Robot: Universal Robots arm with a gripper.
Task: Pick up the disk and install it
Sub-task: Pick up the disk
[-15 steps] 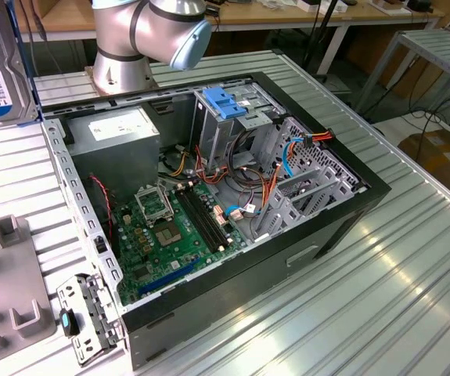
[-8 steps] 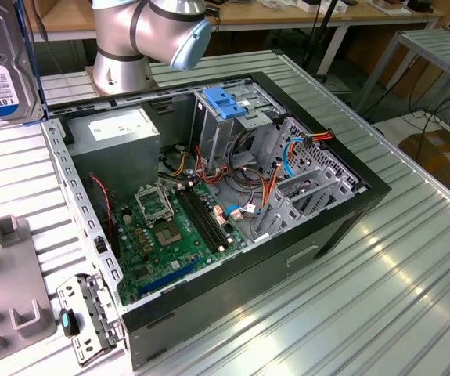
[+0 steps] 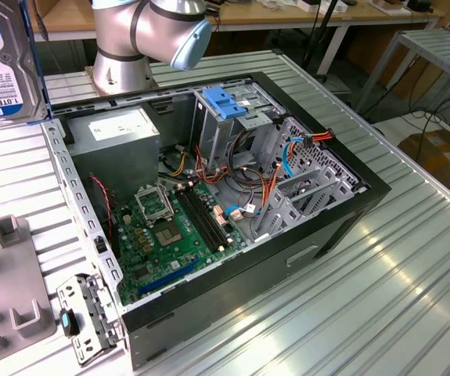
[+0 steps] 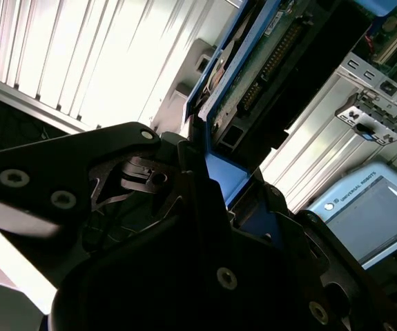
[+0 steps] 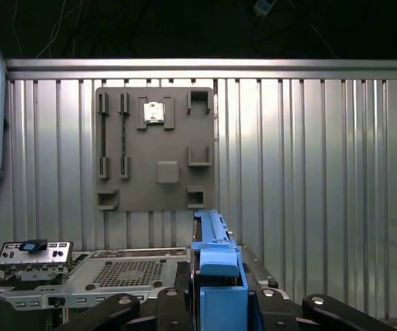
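The disk (image 3: 1, 59) is flat, with a dark metal body, a white label under a blue band, and blue plastic rails on its sides. In the exterior view it hangs in the upper left corner, up in the air and close to the camera, well apart from the open computer case (image 3: 342, 211).

In the first wrist view it is seen from its edge, and the tool (image 5: 217, 302) is pinching it, with one black finger (image 5: 177, 298) pressed on each side of the blue rail. In the second wrist view the green circuit board side of the disk (image 4: 270, 65) comes out of the tool (image 4: 219, 200).

The case lies open on the ribbed metal desk (image 3: 412, 298), just in front of the arm (image 3: 150, 31). Inside it are:
- a grey power-supply box (image 3: 119, 137) with a white sticker
- a metal cage (image 3: 225, 117) with a blue plastic top
- a green motherboard (image 3: 170, 231)

Orange, blue and black cables (image 3: 260, 184) hang loose around the foot of the cage.

At the exterior view's left, a grey plate (image 3: 5, 274) with raised blocks lies on the desk. A small metal bracket (image 3: 84, 313) stands just beside the corner of the case.
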